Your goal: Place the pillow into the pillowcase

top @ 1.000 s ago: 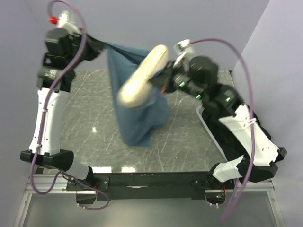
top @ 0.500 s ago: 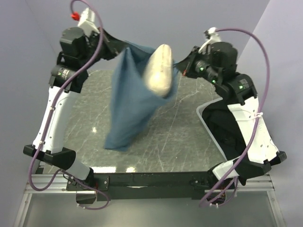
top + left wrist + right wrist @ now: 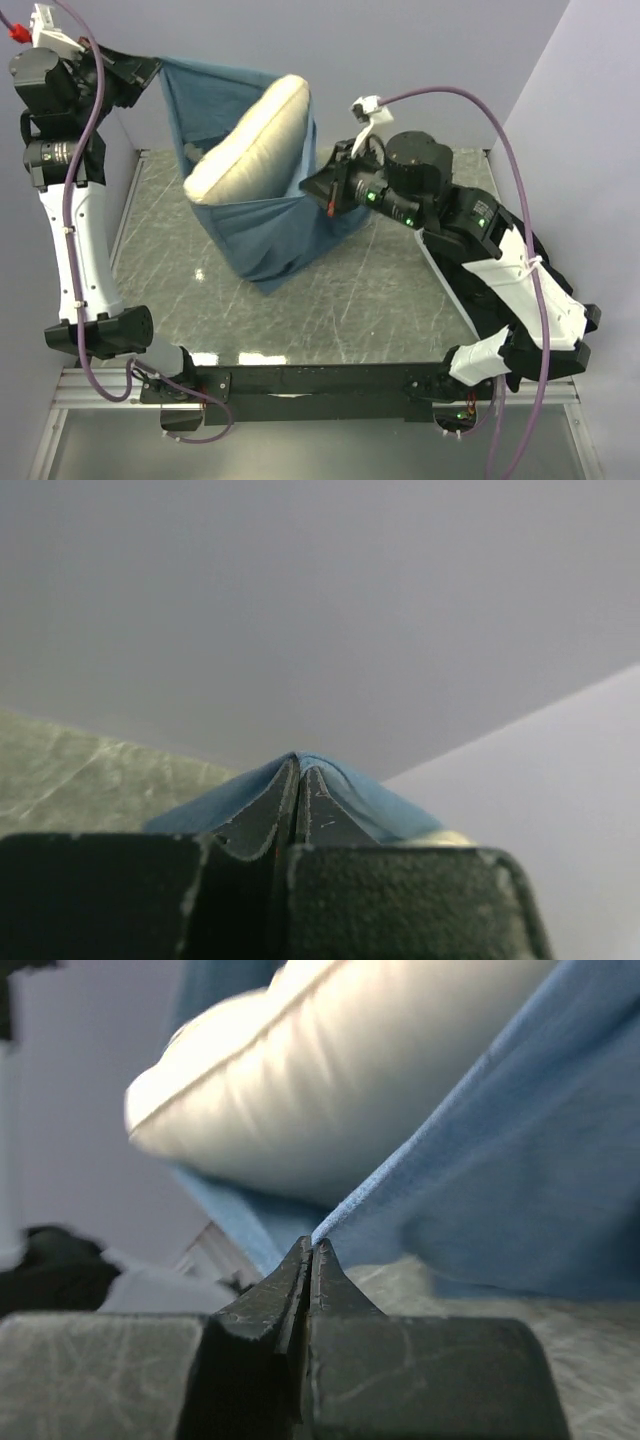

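The dusty-blue pillowcase (image 3: 262,238) hangs in the air above the table, its mouth stretched between my two grippers. The cream-white pillow (image 3: 247,138) sits partly inside it, its upper part sticking out of the opening; its bear face is hidden. My left gripper (image 3: 152,66) is shut on the top-left corner of the pillowcase (image 3: 345,790). My right gripper (image 3: 312,186) is shut on the right edge of the pillowcase (image 3: 480,1150), lower than the left. The pillow (image 3: 330,1080) fills the upper part of the right wrist view.
The marbled grey-green table (image 3: 380,290) lies beneath the hanging cloth. A tray (image 3: 432,262) holding dark fabric sits at the right, mostly under my right arm. Grey walls stand behind and at both sides.
My left gripper has swung far left and up, my right gripper has gone right and come back left. The pillowcase mouth has spread wide and the pillow now lies across it, tilted.
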Robot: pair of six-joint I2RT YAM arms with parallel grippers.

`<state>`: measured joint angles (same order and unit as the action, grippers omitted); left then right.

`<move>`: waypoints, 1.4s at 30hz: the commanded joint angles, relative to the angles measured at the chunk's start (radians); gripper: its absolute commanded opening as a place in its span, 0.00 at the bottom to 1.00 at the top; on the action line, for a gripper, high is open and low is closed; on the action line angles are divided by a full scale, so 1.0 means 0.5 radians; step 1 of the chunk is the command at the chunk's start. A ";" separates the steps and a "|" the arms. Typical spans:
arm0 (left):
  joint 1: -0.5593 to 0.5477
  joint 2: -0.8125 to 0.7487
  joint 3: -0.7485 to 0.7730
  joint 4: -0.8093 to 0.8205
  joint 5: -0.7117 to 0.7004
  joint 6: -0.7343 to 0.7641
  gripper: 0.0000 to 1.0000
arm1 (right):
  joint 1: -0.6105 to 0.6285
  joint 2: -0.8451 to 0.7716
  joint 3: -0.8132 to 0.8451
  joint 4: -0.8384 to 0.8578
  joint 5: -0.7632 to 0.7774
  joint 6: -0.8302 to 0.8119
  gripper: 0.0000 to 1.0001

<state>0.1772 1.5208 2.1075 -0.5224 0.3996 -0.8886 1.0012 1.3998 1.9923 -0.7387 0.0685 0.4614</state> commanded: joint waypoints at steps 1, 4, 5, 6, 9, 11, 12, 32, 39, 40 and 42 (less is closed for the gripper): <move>-0.283 -0.066 0.055 0.374 0.036 0.009 0.01 | -0.433 -0.115 0.219 -0.063 -0.077 -0.095 0.00; -0.712 -0.020 0.196 0.244 -0.069 0.230 0.01 | -0.942 -0.143 0.234 -0.050 -0.259 -0.042 0.00; -0.786 -0.001 0.221 0.205 -0.133 0.258 0.01 | -1.038 -0.137 0.246 -0.050 -0.369 -0.015 0.00; -0.863 -0.004 0.215 0.213 -0.161 0.274 0.01 | -1.100 -0.121 0.271 -0.053 -0.410 0.001 0.00; -0.855 -0.004 0.279 0.162 -0.298 0.323 0.01 | -1.076 -0.155 0.198 0.026 -0.550 0.089 0.00; -0.772 0.017 0.396 0.137 -0.300 0.351 0.01 | -0.804 -0.186 0.127 0.069 -0.454 0.078 0.00; -0.571 0.011 0.390 0.179 -0.235 0.217 0.01 | -0.648 -0.204 0.072 0.087 -0.280 0.056 0.00; -0.882 0.066 0.243 0.416 -0.127 0.246 0.01 | -0.996 -0.176 0.379 -0.066 -0.399 0.056 0.00; -0.232 -0.007 0.083 0.734 -0.008 -0.206 0.01 | 0.016 -0.189 -0.024 0.109 0.135 -0.018 0.00; -0.177 -0.010 0.065 0.750 -0.005 -0.253 0.01 | 0.062 -0.177 -0.042 0.106 0.166 -0.042 0.00; -0.118 0.008 0.068 0.784 0.029 -0.318 0.01 | 0.069 -0.155 -0.064 0.072 0.261 -0.067 0.00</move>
<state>0.0322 1.5661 2.1315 -0.3283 0.4377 -0.9207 1.0111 1.3186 1.9800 -0.7567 0.0746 0.4557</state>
